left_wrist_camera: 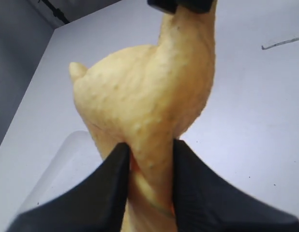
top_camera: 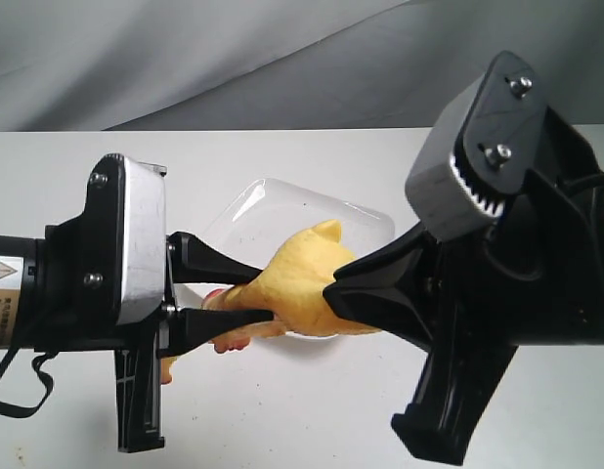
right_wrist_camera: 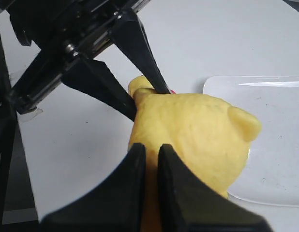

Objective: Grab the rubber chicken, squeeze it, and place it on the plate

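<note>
Two grippers hold the rubber chicken (top_camera: 302, 278) clear of the white table (top_camera: 282, 410). The left gripper (left_wrist_camera: 149, 145) has its jaws clamped on the narrow part, and the right gripper (right_wrist_camera: 149, 147) has its jaws pinched nearly together on the fat body. Just behind the chicken lies the plate (top_camera: 282, 200), and the chicken hides its near rim.

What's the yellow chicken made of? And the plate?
The rubber chicken looks like soft matte rubber: bumpy skin, dented where the left gripper pinches it. The plate looks like glossy white ceramic or plastic; its shine shows, which one doesn't.
</note>
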